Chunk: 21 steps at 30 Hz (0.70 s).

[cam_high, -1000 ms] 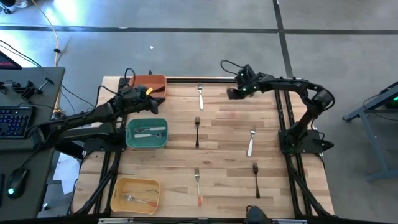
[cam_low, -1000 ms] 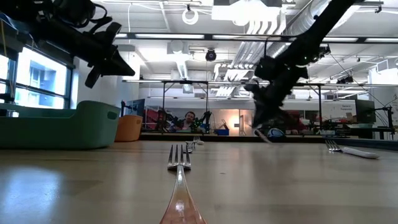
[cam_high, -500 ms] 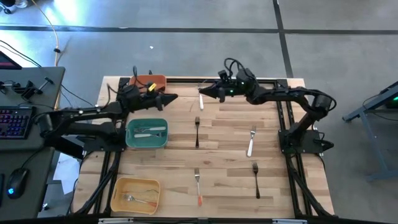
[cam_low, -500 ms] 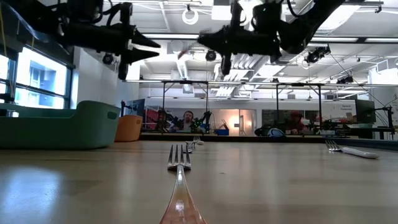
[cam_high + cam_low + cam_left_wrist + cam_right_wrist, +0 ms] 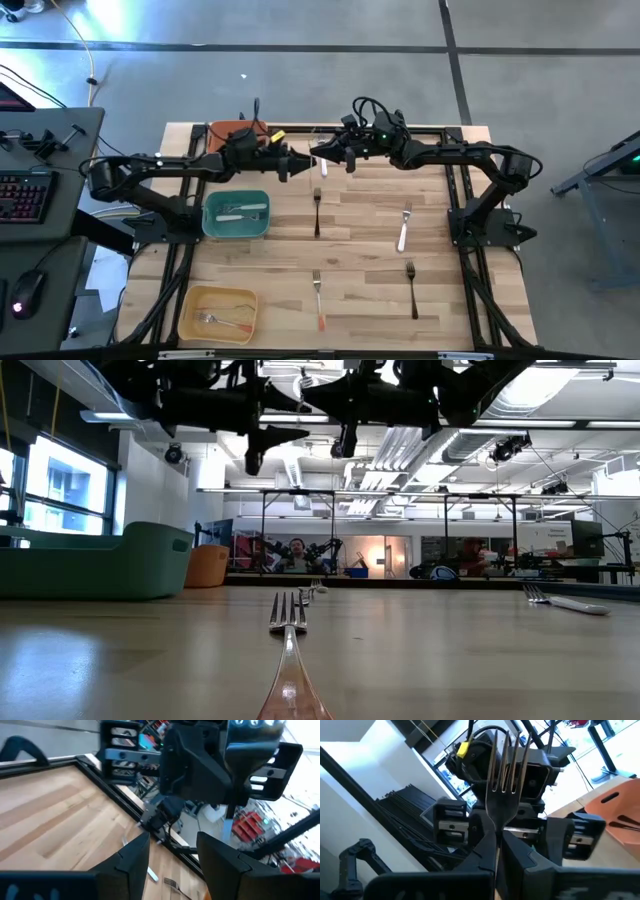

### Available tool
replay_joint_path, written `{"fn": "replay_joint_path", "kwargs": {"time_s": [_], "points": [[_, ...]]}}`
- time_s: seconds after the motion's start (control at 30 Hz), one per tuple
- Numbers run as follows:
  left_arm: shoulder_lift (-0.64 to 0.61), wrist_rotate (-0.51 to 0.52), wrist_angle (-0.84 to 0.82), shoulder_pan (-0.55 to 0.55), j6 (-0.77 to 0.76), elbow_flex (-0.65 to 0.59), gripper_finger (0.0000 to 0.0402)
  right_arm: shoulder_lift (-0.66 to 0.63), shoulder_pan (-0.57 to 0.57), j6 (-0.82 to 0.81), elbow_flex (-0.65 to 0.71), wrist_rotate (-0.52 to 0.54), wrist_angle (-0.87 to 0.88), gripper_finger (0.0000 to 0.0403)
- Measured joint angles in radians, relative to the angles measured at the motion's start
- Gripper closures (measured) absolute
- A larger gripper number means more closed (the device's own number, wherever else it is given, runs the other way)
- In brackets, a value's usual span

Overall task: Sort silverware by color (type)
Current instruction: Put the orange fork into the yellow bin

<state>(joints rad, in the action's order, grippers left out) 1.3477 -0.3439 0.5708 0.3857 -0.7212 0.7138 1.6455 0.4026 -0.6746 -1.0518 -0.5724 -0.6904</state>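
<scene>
The left gripper [image 5: 298, 163] has been swung up to face the right gripper [image 5: 320, 157] and its fingers spread apart; a silver fork [image 5: 504, 765] is clamped in the right gripper, just ahead of the left one, so a handover is judged imminent

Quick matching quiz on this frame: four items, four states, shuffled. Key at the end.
Items:
1. green bin
2. black fork
3. right end effector
4. left end effector

States:
a. shut on a silver-headed fork
b. open, nothing between its fingers
c. holds white-handled pieces
d. lying flat, nothing touching it

Pairs: 1-c, 2-d, 3-a, 4-b
</scene>
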Motion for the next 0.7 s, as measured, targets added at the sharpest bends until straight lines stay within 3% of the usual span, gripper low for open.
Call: {"fn": "replay_joint_path", "kwargs": {"time_s": [0.3, 0.7], "points": [[0.028, -0.033, -0.002, -0.012, 0.020, 0.031, 0.0281, 0.000, -0.006, 0.006, -0.002, 0.000, -0.001, 0.0403], [0.027, -0.076, -0.091, 0.040, 0.054, 0.032, 0.0281, 0.000, -0.004, 0.029, -0.002, 0.029, -0.017, 0.0403]]}}
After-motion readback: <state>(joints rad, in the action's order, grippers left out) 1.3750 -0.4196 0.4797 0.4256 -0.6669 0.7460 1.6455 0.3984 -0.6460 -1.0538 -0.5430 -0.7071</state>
